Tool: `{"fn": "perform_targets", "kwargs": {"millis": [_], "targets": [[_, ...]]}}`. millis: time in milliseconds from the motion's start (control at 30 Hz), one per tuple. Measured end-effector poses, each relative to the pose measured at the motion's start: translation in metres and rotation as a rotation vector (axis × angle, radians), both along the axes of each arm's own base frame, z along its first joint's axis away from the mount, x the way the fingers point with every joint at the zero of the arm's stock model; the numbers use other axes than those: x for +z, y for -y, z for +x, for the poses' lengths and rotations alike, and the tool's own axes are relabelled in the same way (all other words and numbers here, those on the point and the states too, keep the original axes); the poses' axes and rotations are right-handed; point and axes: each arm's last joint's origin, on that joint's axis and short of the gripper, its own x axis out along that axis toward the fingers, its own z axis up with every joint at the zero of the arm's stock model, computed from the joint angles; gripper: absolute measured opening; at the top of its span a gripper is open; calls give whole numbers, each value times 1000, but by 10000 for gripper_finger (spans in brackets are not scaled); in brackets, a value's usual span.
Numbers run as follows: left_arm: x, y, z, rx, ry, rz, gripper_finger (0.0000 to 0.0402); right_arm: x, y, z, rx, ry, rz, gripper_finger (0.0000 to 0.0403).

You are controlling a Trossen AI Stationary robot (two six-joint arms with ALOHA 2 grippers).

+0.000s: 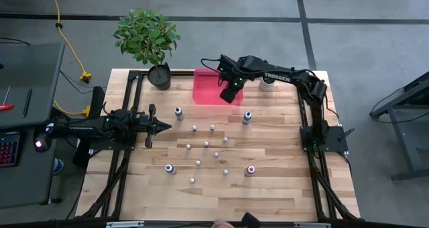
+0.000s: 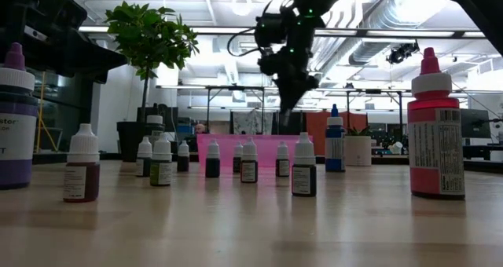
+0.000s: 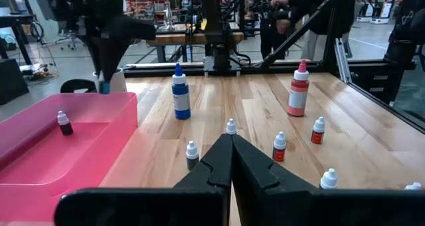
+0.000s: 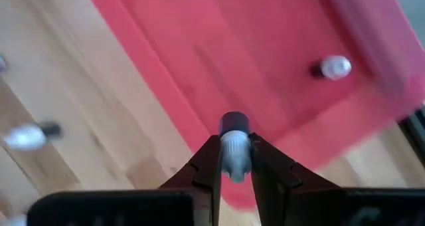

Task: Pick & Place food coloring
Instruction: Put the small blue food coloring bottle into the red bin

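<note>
A: Right gripper (image 4: pixel 234 161)?

B: Clamped on one small bottle (image 4: pixel 234 146), cap gripped between the fingers, body hanging down. It hangs over the near edge of the pink tray (image 1: pixel 206 87), high enough to clear the wall. My judgement: it is carrying the bottle in for release.

A: Anything in the tray?

B: One bottle (image 3: pixel 64 122) stands inside already.

A: The rest?

B: Scattered upright on the desk (image 1: pixel 281 147), well apart, which leaves room for a gripper around each cap. The blue bottle (image 1: pixel 247 117) stands nearest the tray.

A: Left gripper (image 3: pixel 231 141)?

B: Fingers together, empty, parked low at the desk's left side, out of the right arm's path.
</note>
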Motion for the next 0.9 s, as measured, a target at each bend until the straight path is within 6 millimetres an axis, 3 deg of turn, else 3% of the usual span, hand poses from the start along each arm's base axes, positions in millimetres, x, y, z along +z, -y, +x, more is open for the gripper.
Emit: {"fn": "perform_targets", "kwargs": {"millis": [333,667,900], "targets": [[0,0,0,0,0,0,0,-11,23,30,-103,5,30,54],[0,0,0,0,0,0,0,-20,60,39,-207,-45,90,55],[0,0,0,0,0,0,0,-36,72,44,-229,-49,132,56]]}}
